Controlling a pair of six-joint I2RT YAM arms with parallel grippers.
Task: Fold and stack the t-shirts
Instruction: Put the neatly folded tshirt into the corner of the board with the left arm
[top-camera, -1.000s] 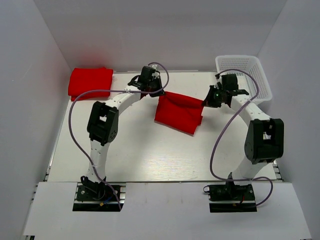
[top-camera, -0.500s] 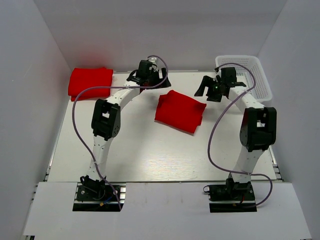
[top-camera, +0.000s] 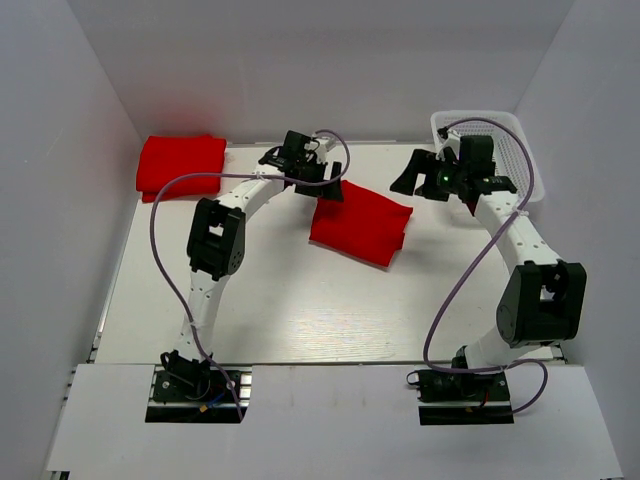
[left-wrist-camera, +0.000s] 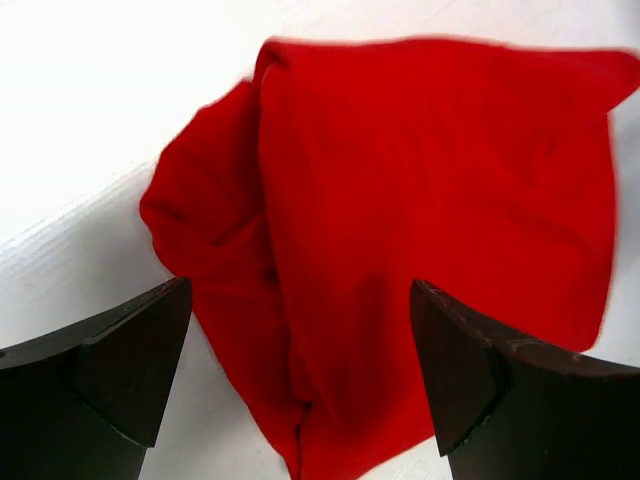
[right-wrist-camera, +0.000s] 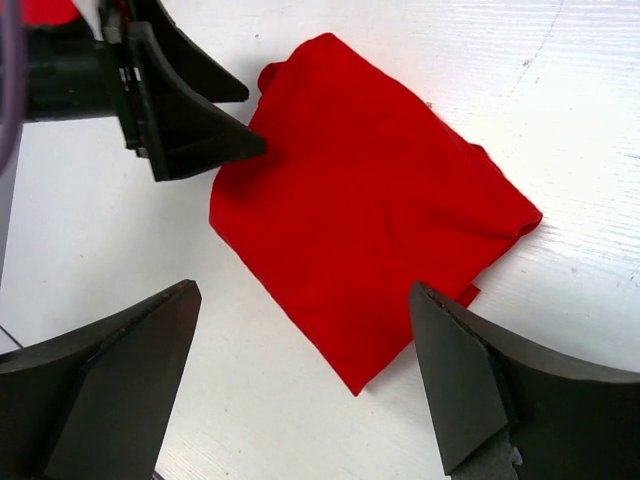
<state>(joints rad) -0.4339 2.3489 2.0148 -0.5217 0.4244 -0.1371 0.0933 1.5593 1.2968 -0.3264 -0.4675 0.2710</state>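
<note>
Now both grippers are released. A second ago each pinched a far corner of the folded t-shirt (top-camera: 358, 224) and held that edge up off the table (top-camera: 280, 300); the cloth is dropped and lies flat. The left gripper (left-wrist-camera: 300, 292) hangs with its fingers spread just above the shirt's bunched corner, one fingertip at or almost on the cloth's edge. The right gripper (right-wrist-camera: 305, 292) stands wide apart too, pulled up and away, so the shirt is below and ahead of it and nothing is touching.

That probably means this fold is finished, or nearly. What seems left is moving the bundle onto the stack of folded t-shirts (top-camera: 181, 165), which sits well off to the left gripper's outer side.

The shirt is a slanted rectangle. Its long axis runs from under the left gripper towards the right gripper, with the right gripper's end angled back towards the arm bases. No neck label shows, so I cannot tell which end is the collar.
</note>
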